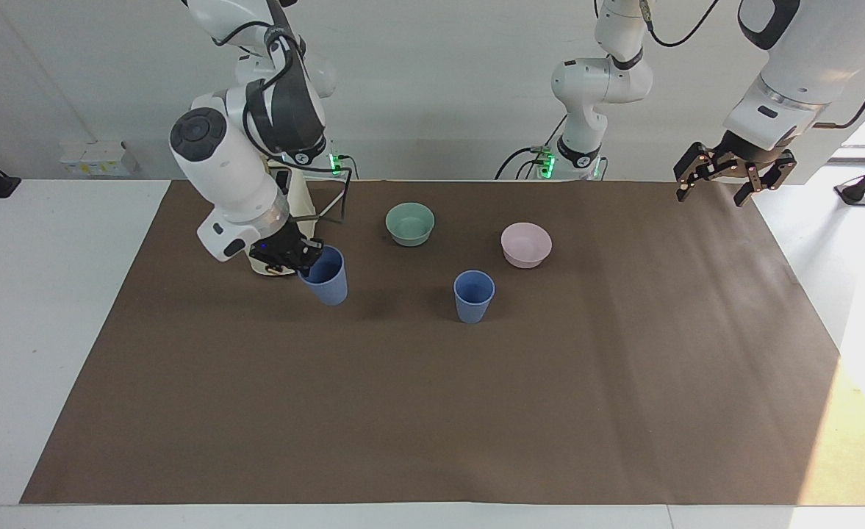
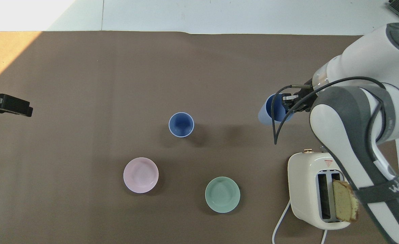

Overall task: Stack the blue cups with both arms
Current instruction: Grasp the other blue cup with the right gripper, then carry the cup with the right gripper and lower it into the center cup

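Blue cups, two. One cup [image 1: 325,275] pinched by the rim in the right gripper [image 1: 298,257]: one finger inside the mouth, one outside, pressed together on the wall. Cup is off the mat; its shadow lies apart from it in the overhead view. It hangs below and just to the side of the claw, over the mat [image 1: 432,411] at the right arm's end, with the toaster [image 2: 313,189] under the arm close by.

Outward from the claw: second cup [image 1: 474,295] stands on the mat, well apart from the held one, toward the table's middle. Mint-green bowl [image 1: 410,223] and pink bowl [image 1: 526,244] sit nearer the robots than that cup, neither touching it. Toaster holds a slice of bread [image 2: 345,205] in one slot.

Left gripper [image 1: 731,176] waits in the air over the mat's edge at the left arm's end, fingers spread, holding nothing.

Progress, as judged: pick-up done, stacking not. Left to do: carry the held cup across to above the standing one, line up, lower it in, let go. Roughly a third through.

Orientation: held cup's long axis is tilted, mouth up and leaning toward the claw, base swung away toward the standing cup. Standing cup is upright, axis vertical, mouth up. Tilt likely needs correcting before nesting.
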{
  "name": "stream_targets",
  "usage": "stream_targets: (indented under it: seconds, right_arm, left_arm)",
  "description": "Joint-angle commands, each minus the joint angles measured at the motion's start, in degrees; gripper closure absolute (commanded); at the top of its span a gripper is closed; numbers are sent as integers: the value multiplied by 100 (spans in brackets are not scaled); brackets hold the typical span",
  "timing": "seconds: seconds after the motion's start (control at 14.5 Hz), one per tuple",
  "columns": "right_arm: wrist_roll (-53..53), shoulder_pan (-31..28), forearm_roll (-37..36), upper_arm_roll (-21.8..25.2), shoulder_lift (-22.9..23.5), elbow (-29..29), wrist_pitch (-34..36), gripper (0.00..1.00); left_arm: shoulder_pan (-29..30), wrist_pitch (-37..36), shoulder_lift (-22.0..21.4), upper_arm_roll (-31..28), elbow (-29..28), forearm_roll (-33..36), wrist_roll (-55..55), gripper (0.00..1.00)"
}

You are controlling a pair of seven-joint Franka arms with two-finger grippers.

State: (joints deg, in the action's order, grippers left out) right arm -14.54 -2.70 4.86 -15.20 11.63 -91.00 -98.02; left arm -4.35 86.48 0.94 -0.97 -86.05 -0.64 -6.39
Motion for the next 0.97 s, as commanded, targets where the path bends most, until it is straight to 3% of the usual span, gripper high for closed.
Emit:
stream_targets:
  seconds: [0.0,0.21,0.55,0.9]
  right_arm:
    - [-609,390,-474,-369,32,573,580,100]
    - [-1576,1033,-565,-378,58,864,679,100]
    - [-2833,1842,-547,-405,216,856,-119,100]
    - [-3187,2010,-547,-405,515,803,-850,100]
  left_arm:
    - [84,36,64,70,97,108,-29,0]
    - [84,36,64,70,97,108,-20,0]
    - [75,36,47,70,54,108,-3,0]
    - [75,36,47,70,53,90,-3,0]
